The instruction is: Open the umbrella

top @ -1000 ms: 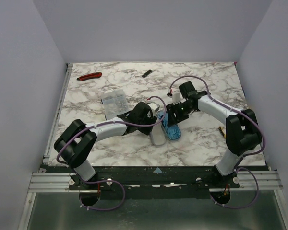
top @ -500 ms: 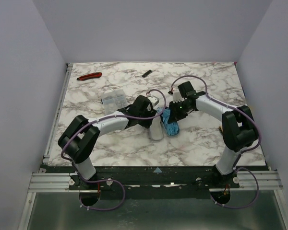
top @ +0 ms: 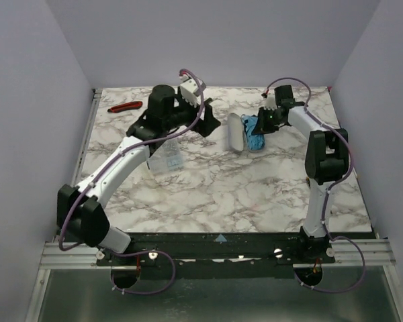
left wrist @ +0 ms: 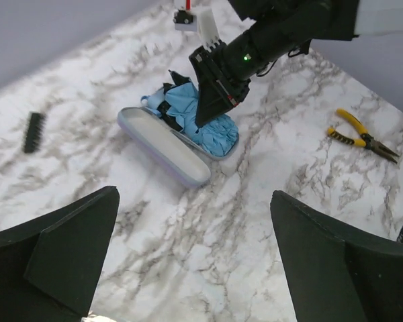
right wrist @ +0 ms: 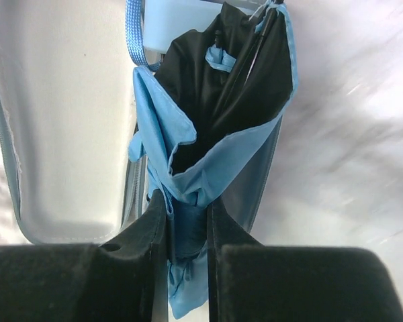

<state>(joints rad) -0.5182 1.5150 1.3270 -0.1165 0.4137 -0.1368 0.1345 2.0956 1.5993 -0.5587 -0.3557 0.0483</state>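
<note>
Top external: we're now working at the far side of the table (top: 221,191), up from mid-table. Left gripper (left wrist: 195,268) is hanging wide open, backed off from the umbrella (left wrist: 205,124). Right gripper (right wrist: 186,221) is clamping its blue canopy, which is lying folded in the opened lavender case (left wrist: 162,139). We're judging deployment barely started.

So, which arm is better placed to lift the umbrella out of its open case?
The right, I think. The right gripper is shut on the blue canopy of the umbrella, which lies in the case. The left gripper is open, apart from both, holding nothing.
</note>
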